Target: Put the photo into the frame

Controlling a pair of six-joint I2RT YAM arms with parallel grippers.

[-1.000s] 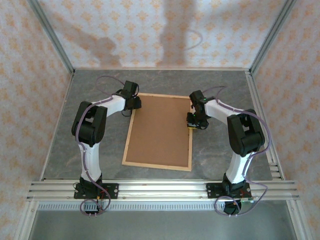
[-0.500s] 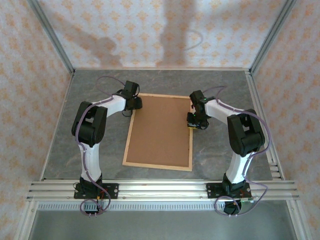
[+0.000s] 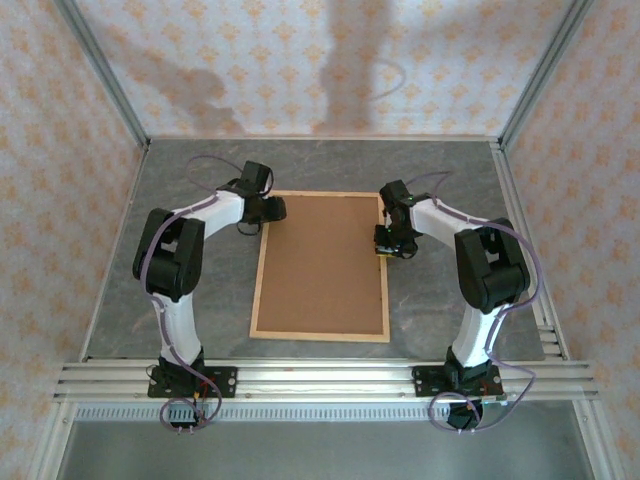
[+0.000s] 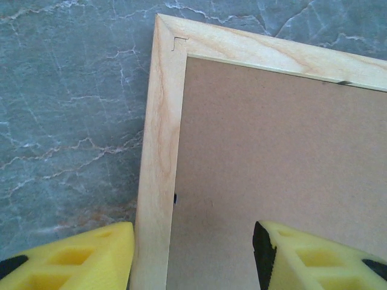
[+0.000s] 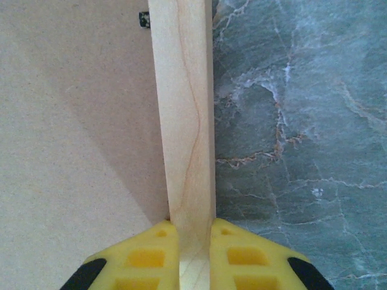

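frame (image 3: 320,335) lies flat on the grey marble table (image 3: 440,290) between the arms, back up with the brown backing board (image 3: 320,260) in it; right gripper (image 5: 196,254) clamped on its right rail, left gripper (image 4: 193,254) part-open straddling the left rail near the far corner, holding nothing.

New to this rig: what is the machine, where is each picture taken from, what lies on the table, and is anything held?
Two robot arms stand at the near edge of a grey table. One picture looks down from above and behind them; the other two come from a camera on each wrist. On the table lies a wooden frame, back up, with a brown backing board in it. The right pincer is clamped on the frame's right rail. The left pincer is open, astride the left rail by the far corner, gripping nothing.
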